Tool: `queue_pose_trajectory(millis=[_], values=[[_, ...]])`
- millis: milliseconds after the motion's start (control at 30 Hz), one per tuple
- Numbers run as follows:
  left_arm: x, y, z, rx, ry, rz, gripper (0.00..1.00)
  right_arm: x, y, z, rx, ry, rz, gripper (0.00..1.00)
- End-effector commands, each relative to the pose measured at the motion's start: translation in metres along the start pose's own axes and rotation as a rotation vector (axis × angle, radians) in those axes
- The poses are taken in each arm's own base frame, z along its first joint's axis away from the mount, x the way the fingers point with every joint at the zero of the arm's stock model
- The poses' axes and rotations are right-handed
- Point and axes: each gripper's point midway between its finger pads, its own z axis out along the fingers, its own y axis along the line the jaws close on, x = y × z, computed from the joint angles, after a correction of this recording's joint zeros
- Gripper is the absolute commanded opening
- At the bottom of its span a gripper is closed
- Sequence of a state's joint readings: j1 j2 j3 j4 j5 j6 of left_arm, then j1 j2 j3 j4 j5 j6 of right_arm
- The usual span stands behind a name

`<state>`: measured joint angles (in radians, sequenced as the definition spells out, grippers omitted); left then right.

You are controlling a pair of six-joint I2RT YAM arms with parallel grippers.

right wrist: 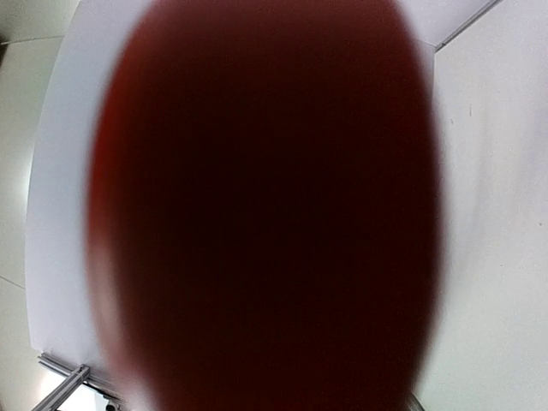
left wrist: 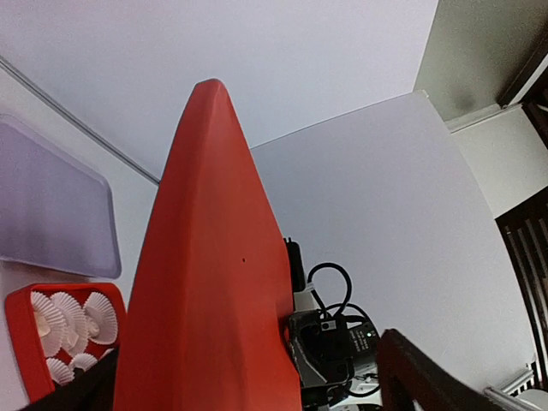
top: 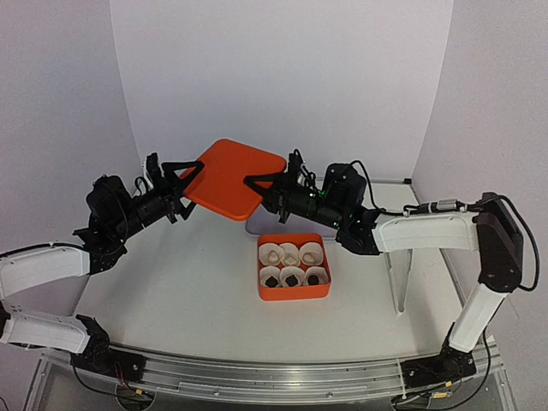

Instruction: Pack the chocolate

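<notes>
Chocolate sits in cups in the box on the counter, tiny, light, probably easily smeared, best nipped gently by the sides, while my right fingers clamp the lid aloft and my left fingers stand apart round its other edge.

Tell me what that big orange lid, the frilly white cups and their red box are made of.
The orange lid looks like moulded plastic: smooth, matte, evenly coloured, rounded corners. The frilly cups look like thin white paper, pleated all round. The red box seems the same matte plastic, judging by colour and sheen alone.
</notes>
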<state>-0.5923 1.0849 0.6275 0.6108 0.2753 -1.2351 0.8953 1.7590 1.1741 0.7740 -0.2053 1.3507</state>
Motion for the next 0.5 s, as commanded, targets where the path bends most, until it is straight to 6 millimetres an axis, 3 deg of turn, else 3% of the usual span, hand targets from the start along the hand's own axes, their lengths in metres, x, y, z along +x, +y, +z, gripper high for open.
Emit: queue_pose_trajectory(millis=[0,133,267,333,467], values=[[0.009,0.026,-0.014,-0.131,0.026,0.044,0.99,-0.027,0.013,-0.026,-0.049,-0.031,0.019,0.00],[0.024,0.070,-0.040,-0.355,0.079,0.059,1.00,-0.045,-0.015,-0.063,0.014,0.008,0.071,0.00],[0.041,0.109,-0.074,-0.538,0.131,0.041,1.00,-0.045,-0.050,-0.104,0.144,0.091,0.121,0.00],[0.043,0.121,-0.086,-0.610,0.133,0.034,1.00,-0.037,-0.067,-0.121,0.228,0.149,0.119,0.00],[0.046,0.130,-0.089,-0.656,0.149,0.030,1.00,0.001,-0.072,-0.146,0.375,0.407,0.069,0.00]])
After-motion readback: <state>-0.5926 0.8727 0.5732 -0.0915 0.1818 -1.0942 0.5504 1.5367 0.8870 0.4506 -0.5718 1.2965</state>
